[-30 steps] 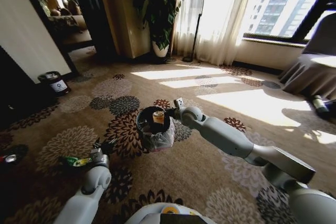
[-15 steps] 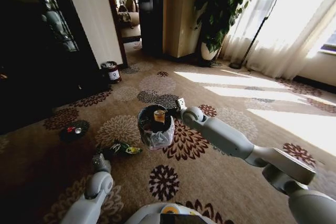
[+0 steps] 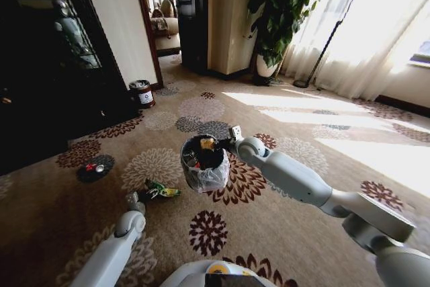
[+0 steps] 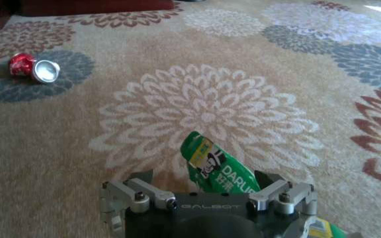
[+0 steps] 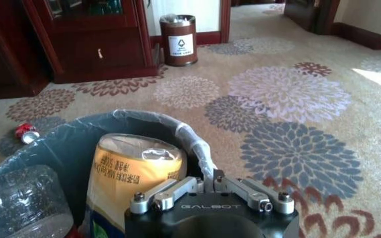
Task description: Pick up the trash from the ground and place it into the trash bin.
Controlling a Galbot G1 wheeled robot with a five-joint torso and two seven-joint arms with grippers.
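The trash bin (image 3: pixel 205 178), a small round bin with a grey-white bag liner, hangs above the carpet with my right gripper (image 3: pixel 226 142) shut on its rim (image 5: pixel 192 139). Inside it stand a bottle with a yellow-orange label (image 5: pixel 134 168) and a clear bottle (image 5: pixel 18 203). A green wrapper (image 4: pixel 214 166) lies on the carpet between the spread fingers of my open left gripper (image 4: pixel 205 179), which sits low over the floor (image 3: pixel 134 201). A crushed red can (image 4: pixel 33 68) lies farther off on a dark flower pattern (image 3: pixel 94 166).
A small dark cylinder with a white-red band (image 3: pixel 141 93) stands by the dark cabinet (image 3: pixel 47 78). A potted plant (image 3: pixel 279 11) and curtains stand at the back. Open patterned carpet lies around the arms.
The whole view has swung left as the camera turned. My right gripper still holds the bin. My left gripper has edged closer to the green wrapper.
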